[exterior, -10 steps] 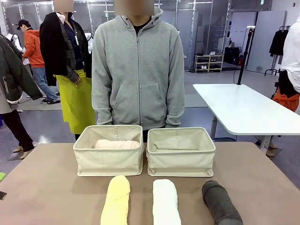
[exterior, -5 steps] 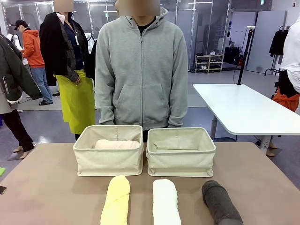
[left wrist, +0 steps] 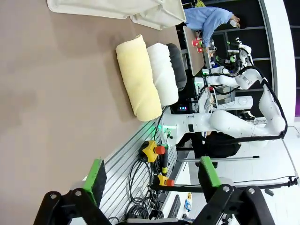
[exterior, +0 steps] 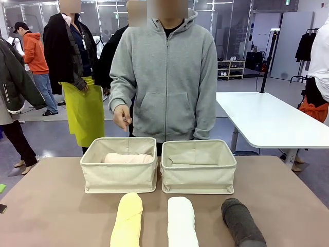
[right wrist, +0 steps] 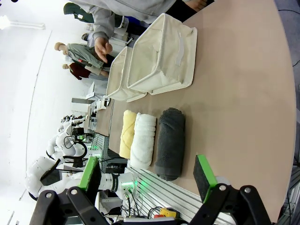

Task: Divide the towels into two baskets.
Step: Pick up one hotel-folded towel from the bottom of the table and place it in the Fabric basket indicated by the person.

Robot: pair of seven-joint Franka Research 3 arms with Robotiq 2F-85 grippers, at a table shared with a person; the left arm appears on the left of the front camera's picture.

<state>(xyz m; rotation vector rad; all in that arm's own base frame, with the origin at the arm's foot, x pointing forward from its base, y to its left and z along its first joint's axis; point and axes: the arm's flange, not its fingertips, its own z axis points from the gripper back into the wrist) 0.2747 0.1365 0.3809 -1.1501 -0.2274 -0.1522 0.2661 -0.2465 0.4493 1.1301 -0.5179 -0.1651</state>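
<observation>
1. a pale pink rolled terry towel (exterior: 128,158) lies inside the left cream canvas soft-sided basket (exterior: 119,177). the matching right basket (exterior: 198,177) stands just beside it and looks empty.
2. in front of the left basket, on the tan table (exterior: 51,206), lies a light yellow towel roll (exterior: 127,220). a white roll (exterior: 182,221) and a dark grey roll (exterior: 241,222) lie farther to its right.
3. risk: the left basket already holds one roll, so dropping two more there would make the split uneven.
4. risk: a soft roll pinched near one end may sag or unroll, catch the left basket's rim and shove it.
5. risk: the person's hand (exterior: 122,116) hovers behind the left basket, so an arm reaching in could meet it.
6. the left gripper (left wrist: 152,168) has its fingers spread wide, holding and touching nothing, well short of the yellow roll.
7. the right gripper (right wrist: 147,166) is likewise spread wide and empty, short of the grey roll.
</observation>
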